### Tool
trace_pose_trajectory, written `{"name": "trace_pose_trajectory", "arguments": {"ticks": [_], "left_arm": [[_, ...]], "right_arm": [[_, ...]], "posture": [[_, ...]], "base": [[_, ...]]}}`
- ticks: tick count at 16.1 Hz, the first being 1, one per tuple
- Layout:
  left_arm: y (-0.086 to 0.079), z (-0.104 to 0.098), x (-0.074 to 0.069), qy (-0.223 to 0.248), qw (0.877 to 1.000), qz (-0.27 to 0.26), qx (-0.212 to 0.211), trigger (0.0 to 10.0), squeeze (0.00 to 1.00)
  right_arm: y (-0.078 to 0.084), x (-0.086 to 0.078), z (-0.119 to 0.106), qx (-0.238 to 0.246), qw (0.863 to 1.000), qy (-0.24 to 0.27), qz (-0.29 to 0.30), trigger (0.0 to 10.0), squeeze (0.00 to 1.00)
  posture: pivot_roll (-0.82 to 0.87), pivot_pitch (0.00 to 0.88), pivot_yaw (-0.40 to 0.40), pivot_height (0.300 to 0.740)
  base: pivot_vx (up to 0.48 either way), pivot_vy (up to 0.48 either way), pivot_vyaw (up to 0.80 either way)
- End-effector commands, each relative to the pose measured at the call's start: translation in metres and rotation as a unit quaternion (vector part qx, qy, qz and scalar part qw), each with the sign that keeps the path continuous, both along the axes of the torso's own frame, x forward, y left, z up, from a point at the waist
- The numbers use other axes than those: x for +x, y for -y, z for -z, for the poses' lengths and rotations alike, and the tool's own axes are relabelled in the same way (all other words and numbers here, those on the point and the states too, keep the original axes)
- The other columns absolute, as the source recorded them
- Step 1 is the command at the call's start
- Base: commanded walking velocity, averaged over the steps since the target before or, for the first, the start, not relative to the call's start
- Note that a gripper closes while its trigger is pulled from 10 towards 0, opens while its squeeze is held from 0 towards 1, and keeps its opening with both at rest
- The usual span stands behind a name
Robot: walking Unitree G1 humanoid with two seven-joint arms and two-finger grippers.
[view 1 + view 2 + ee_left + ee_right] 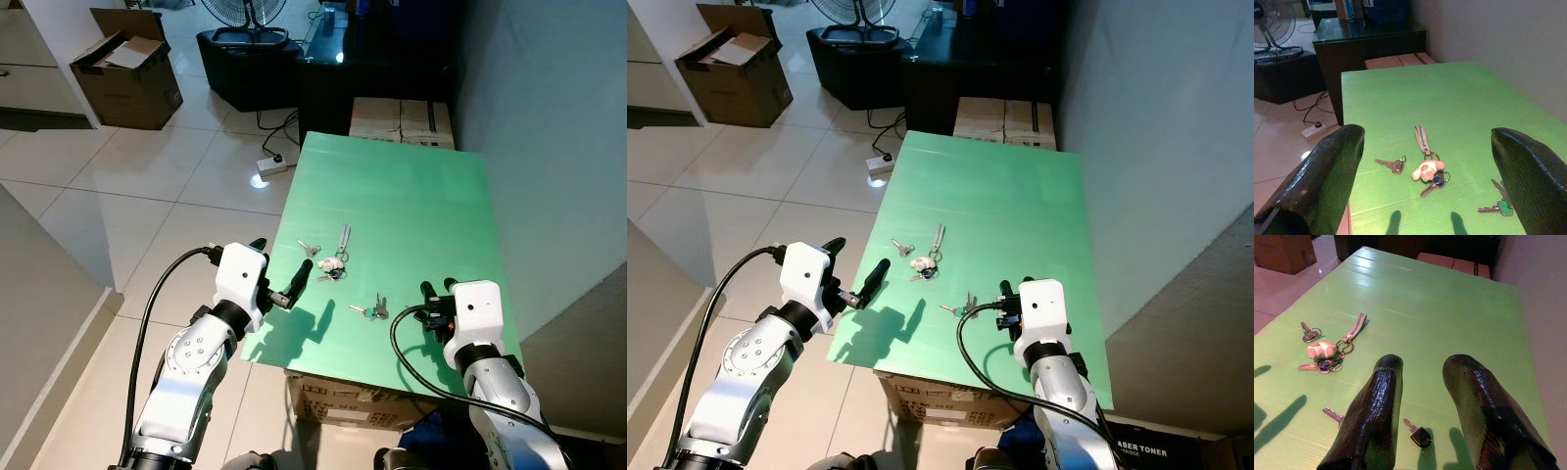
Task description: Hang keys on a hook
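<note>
L gripper (pixel 282 275) over near-left edge of green table (pixel 411 186), fingers spread wide, nothing held. R gripper (pixel 438 288) over near-right part of table, fingers slightly apart, empty. Keys w/ tan figure charm + strap (pixel 336 262) flat on table mid-front, between grippers, closer to L. Small single key (pixel 308 247) just left of that bunch. Green-tagged keys (pixel 372 309) near R gripper. Dark-head key (pixel 1419 434) close under R fingers. Cardboard box (pixel 127 69), fan base (pixel 250 37) on floor beyond.
</note>
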State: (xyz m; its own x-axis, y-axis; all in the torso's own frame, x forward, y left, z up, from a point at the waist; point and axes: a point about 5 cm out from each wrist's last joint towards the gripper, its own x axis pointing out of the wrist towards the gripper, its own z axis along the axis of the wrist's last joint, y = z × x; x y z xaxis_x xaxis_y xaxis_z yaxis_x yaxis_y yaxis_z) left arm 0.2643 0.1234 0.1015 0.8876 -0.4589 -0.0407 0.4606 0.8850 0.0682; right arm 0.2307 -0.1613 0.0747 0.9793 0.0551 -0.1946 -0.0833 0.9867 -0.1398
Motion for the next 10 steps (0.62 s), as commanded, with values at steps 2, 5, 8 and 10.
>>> {"name": "trace_pose_trajectory", "arguments": {"ticks": [2, 5, 8, 10], "left_arm": [[-0.0012, 0.0036, -0.0015, -0.006, 1.0, -0.004, 0.003, 10.0, 0.0], [-0.0012, 0.0036, -0.0015, -0.006, 1.0, -0.004, 0.003, 10.0, 0.0], [0.0034, 0.0043, -0.0103, -0.014, 0.998, 0.04, -0.046, 10.0, 1.0], [0.0036, 0.0028, -0.0101, -0.017, 0.997, 0.05, -0.062, 10.0, 1.0]], "right_arm": [[0.0007, -0.0026, 0.0032, -0.002, 1.0, -0.011, 0.0, 10.0, 0.0], [0.0007, -0.0026, 0.0032, -0.002, 1.0, -0.011, 0.0, 10.0, 0.0], [-0.0018, -0.0061, 0.0001, 0.002, 1.0, 0.011, -0.022, 10.0, 0.84], [0.001, -0.0063, 0.0007, 0.006, 1.0, 0.005, -0.02, 10.0, 1.0]], "posture": [[-0.16, 0.1, 0.046, 0.74], [-0.16, 0.1, 0.046, 0.74], [-0.18, 0.097, 0.052, 0.74], [-0.18, 0.1, 0.054, 0.74]], "base": [[0.0, 0.0, 0.0], [0.0, 0.0, 0.0], [0.0, 0.0, 0.0], [0.0, 0.0, 0.0]]}}
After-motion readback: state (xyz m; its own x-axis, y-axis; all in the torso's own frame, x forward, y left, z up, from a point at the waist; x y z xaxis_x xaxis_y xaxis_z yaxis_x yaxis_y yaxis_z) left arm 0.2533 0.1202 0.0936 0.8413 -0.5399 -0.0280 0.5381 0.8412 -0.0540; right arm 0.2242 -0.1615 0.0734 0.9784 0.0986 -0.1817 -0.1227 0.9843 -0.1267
